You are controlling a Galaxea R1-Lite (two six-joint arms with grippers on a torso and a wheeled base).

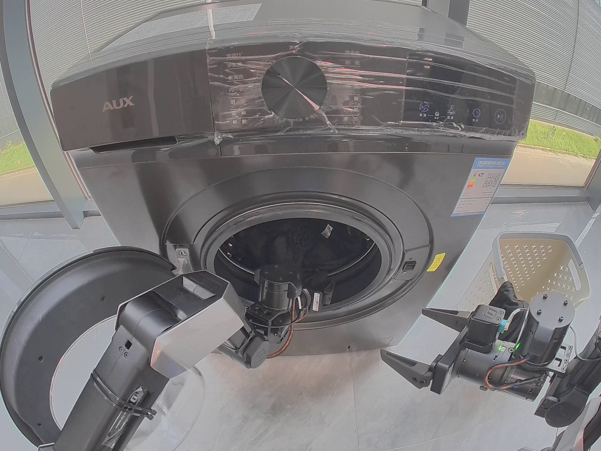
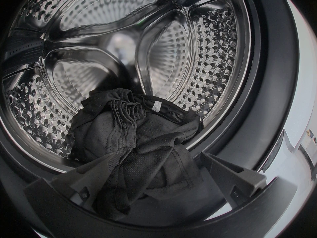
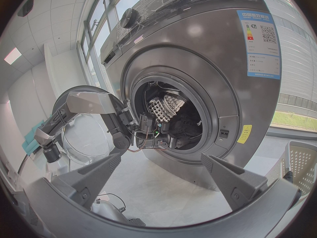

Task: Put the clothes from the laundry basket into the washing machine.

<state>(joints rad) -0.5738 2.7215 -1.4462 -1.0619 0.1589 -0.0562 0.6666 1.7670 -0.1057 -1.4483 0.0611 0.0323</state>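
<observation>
While my left arm stretches into the washing machine's (image 1: 144,183) mouth, left pincer (image 2: 158,156) spread wide over the dark clothes (image 2: 132,133) heaped in the drum (image 2: 211,50) — my right pincer (image 1: 404,332) hangs wide too, near the laundry basket (image 1: 538,255).

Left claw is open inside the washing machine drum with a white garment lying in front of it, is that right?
Not quite: the garment is black, not white, as the left wrist view shows. The rest holds: the left claw is open inside the washing machine drum, the garment lying in front of it.
</observation>
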